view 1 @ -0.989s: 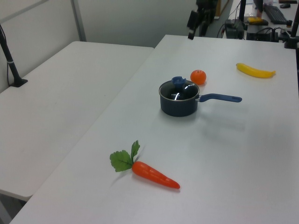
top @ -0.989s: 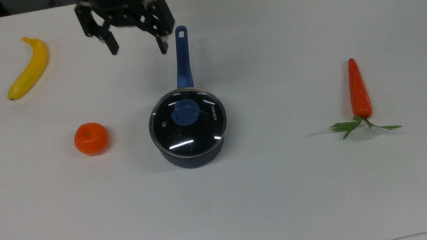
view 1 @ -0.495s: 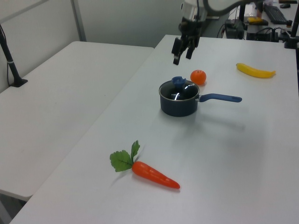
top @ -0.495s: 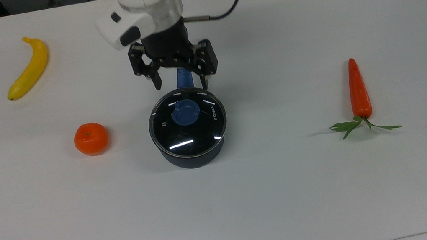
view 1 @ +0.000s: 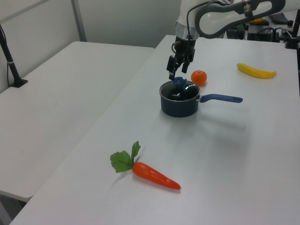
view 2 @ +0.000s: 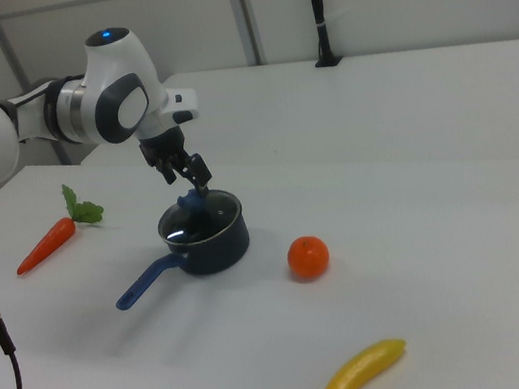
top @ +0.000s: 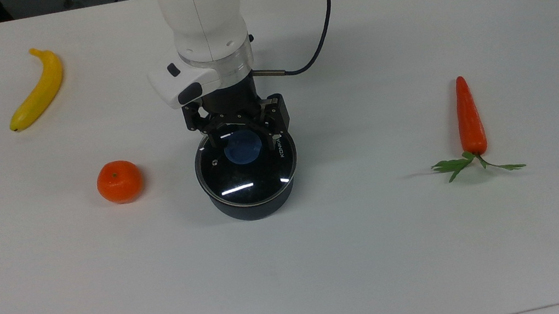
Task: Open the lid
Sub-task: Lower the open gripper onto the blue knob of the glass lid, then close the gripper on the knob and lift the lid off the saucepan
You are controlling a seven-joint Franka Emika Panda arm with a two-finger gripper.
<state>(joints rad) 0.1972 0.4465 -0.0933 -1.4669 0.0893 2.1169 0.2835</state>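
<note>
In the top view, left to right, you have a banana (top: 36, 88) and an orange (top: 119, 181) on the desk (top: 440, 266), then the lid (top: 247, 170) seated on the saucepan (top: 251, 205) with the gripper (top: 243, 144) fingers spread either side of its blue knob (top: 242, 147), then a carrot (top: 469, 117).

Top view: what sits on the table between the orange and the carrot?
The lidded saucepan, with the gripper above its lid; the table is otherwise bare along that stretch.
</note>
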